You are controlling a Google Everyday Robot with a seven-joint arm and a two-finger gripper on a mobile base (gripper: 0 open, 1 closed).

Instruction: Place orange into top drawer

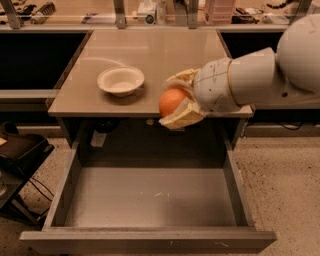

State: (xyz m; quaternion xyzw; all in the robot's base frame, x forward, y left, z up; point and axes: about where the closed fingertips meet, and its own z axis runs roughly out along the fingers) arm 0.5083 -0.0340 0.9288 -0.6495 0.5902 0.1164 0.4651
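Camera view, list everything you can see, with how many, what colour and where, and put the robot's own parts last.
orange: one, bright orange, held in the air at the table's front edge, above the open drawer
top drawer: one, grey-brown, pulled out below the tabletop, floor bare
bowl: one, white, on the tabletop, left of the orange
table: one, tan top, centre of the view
clutter: several small items, too unclear to name, along the bench behind the table
dark object: one, black, on the floor left of the drawer, cannot identify
arm: one, white, reaching in from the right
tool: one, cream fingers, closed around the orange
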